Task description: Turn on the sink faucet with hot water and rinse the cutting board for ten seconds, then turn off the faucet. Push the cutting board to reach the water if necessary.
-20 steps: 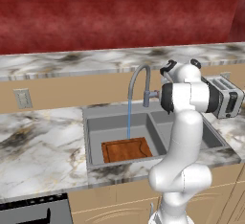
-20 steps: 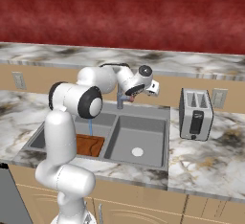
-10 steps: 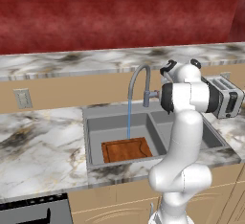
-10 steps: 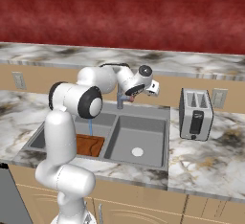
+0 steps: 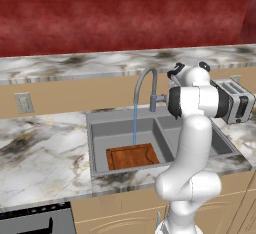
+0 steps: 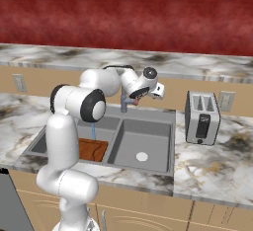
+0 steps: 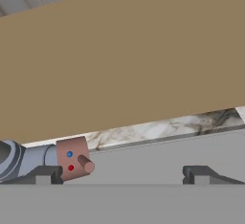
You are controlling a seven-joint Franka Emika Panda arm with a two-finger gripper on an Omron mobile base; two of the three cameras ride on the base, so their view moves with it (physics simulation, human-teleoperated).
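Water (image 5: 134, 124) runs in a thin blue stream from the arched grey sink faucet (image 5: 145, 84) onto the back edge of the reddish-brown cutting board (image 5: 132, 156), which lies flat in the left basin of the sink (image 5: 116, 129). In the right base view, my gripper (image 6: 134, 99) sits at the faucet's side handle, behind the sink (image 6: 148, 137). The cutting board (image 6: 92, 150) and the water (image 6: 93, 130) show past my arm. In the hand view, my gripper (image 7: 123, 175) is open. The handle's reddish tip (image 7: 74, 158) lies just inside the left fingertip (image 7: 45, 174).
A silver toaster (image 5: 233, 101) (image 6: 201, 118) stands on the marble counter right of the sink. The right basin has a round pale drain (image 6: 142, 156). A tan backsplash wall (image 7: 119, 55) rises close behind the faucet. An outlet (image 5: 21, 103) is on the wall at left.
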